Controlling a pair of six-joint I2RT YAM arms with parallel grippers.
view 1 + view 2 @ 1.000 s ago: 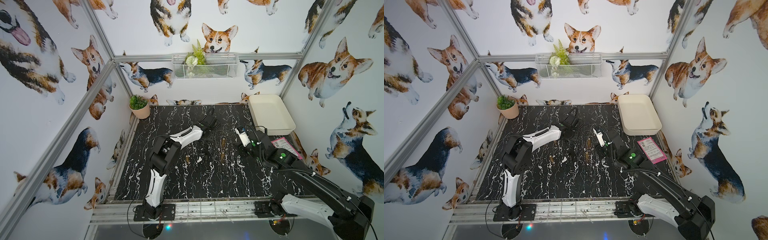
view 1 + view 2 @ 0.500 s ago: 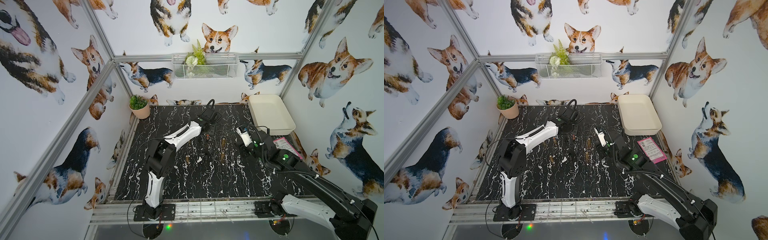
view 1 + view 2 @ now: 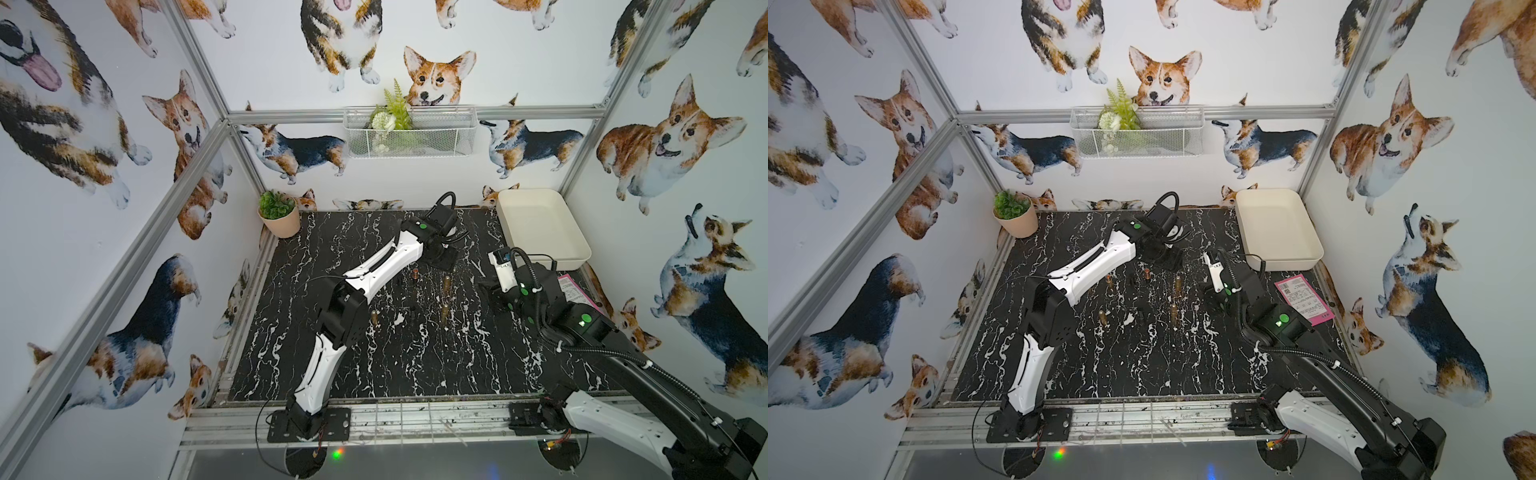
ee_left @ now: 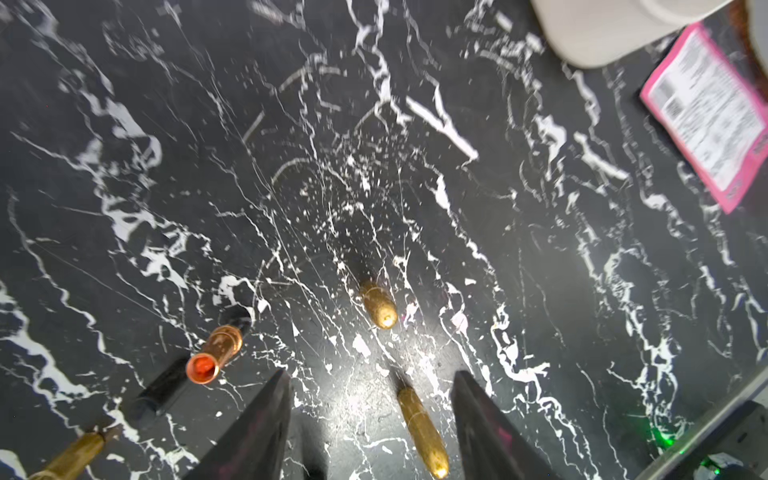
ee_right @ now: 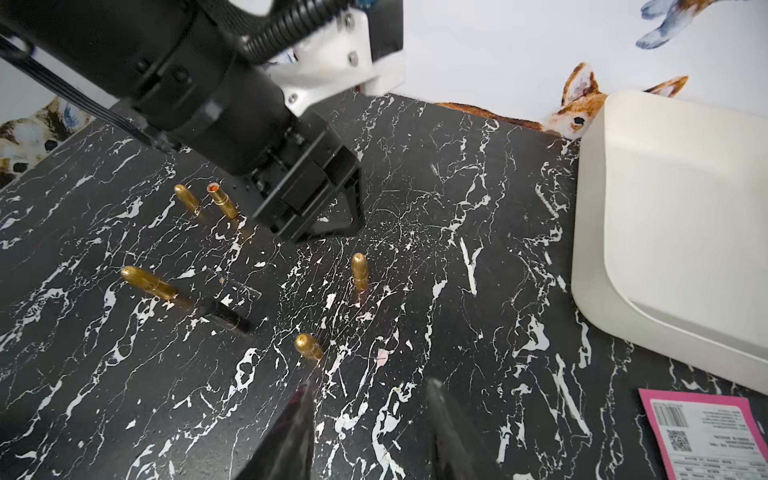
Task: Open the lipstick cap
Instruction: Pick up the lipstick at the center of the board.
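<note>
The left gripper hangs over the far middle of the black, white-veined marble table. Its jaws are spread wide and nothing is held between them. An uncapped lipstick — copper tube on a black base, red-orange stick showing at the top — stands upright on the table near this gripper. It is off to the gripper's left and clear of both fingers. A black cylinder stands upright just beside that lipstick. A closed gold bullet-shaped lipstick stands on the table. In the left wrist view it shows in the gap between the fingers, clear of both. A second gold lipstick stands near it. The right gripper is likewise parted and empty, hovering toward the right side of the table near the cream rectangular plastic tray. The uncapped lipstick is well apart from it — across the cluster of gold tubes, beside the left gripper.
</note>
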